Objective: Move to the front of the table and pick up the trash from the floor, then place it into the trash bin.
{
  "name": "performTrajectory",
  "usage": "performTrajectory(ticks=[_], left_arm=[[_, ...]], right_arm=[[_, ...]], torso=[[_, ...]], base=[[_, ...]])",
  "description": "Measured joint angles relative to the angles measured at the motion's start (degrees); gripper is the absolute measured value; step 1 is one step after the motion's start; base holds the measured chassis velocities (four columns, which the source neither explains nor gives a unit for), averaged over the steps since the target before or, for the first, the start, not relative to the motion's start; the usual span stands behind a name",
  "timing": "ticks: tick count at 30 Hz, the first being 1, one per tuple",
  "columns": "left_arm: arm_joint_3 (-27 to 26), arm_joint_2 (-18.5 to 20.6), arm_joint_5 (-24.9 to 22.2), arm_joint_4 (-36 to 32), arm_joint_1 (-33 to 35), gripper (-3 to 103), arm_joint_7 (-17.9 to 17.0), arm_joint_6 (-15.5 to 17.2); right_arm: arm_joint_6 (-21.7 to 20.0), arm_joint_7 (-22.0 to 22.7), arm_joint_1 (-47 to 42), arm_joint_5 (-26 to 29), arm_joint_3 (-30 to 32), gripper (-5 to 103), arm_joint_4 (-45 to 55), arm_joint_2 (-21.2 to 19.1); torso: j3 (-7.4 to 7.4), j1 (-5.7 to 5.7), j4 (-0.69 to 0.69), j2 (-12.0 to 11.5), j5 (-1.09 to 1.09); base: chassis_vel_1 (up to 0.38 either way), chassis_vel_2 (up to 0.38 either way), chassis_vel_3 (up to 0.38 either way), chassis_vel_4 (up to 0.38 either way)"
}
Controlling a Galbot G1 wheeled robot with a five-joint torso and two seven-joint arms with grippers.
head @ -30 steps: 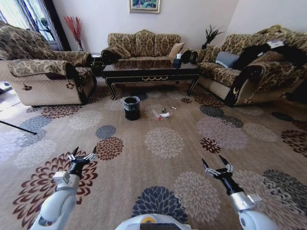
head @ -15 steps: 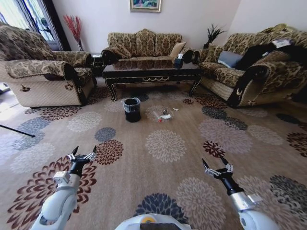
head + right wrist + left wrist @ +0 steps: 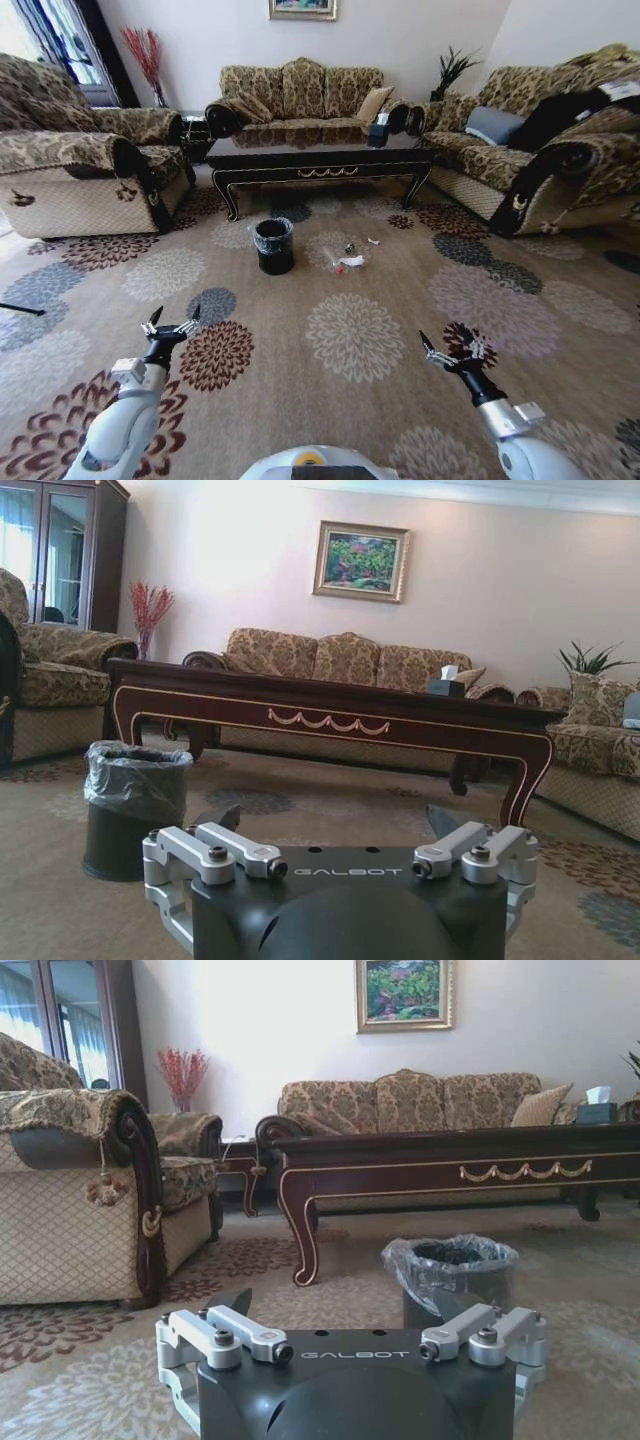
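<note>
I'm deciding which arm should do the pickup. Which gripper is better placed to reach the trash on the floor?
Probably the right. The trash lies right of the trash bin and slightly right of centre, nearer the open right gripper than the open left gripper. Both are far from it.

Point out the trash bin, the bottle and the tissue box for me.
trash bin [image 3: 274, 247], head view, on its black side wall.
bottle [image 3: 334, 262], head view, on its clear body.
tissue box [image 3: 445, 687], right wrist view, on its dark front.
</note>
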Motion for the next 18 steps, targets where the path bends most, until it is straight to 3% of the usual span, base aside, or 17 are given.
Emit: performTrajectory(ticks=[3,7,9,11,18], left_arm=[[-0.3,-0.2,-0.1,0.1,-0.3,100,-0.1,0.1],[-0.4,-0.3,-0.2,0.1,-0.2,100,-0.2,0.3],[-0.6,-0.3,-0.2,0.0,-0.1,100,-0.2,0.3],[-0.6,-0.2,-0.1,0.0,0.0,100,-0.2,0.3],[-0.6,-0.1,-0.1,0.0,-0.2,100,-0.2,0.5]], right_arm=[[-0.4,0.2,0.3,0.0,-0.3,100,0.1,0.2],[-0.5,0.2,0.4,-0.1,-0.6,100,0.2,0.3],[-0.5,0.2,0.4,-0.2,-0.7,100,0.2,0.3],[-0.5,0.2,0.6,-0.2,-0.8,100,0.2,0.4],[-0.5,0.1,0.3,-0.2,-0.7,100,0.4,0.6]], torso=[[0.0,0.0,0.01,0.0,0.06],[0.02,0.0,-0.01,0.0,-0.06],[0.03,0.01,0.01,0.0,0.09],[0.04,0.0,0.02,0.0,-0.04],[0.04,0.0,0.0,0.0,-0.01]], base=[[-0.267,0.259,0.27,-0.272],[-0.283,0.269,0.292,-0.278],[-0.244,0.288,0.264,-0.261],[-0.256,0.259,0.258,-0.239],[-0.252,0.239,0.248,-0.254]])
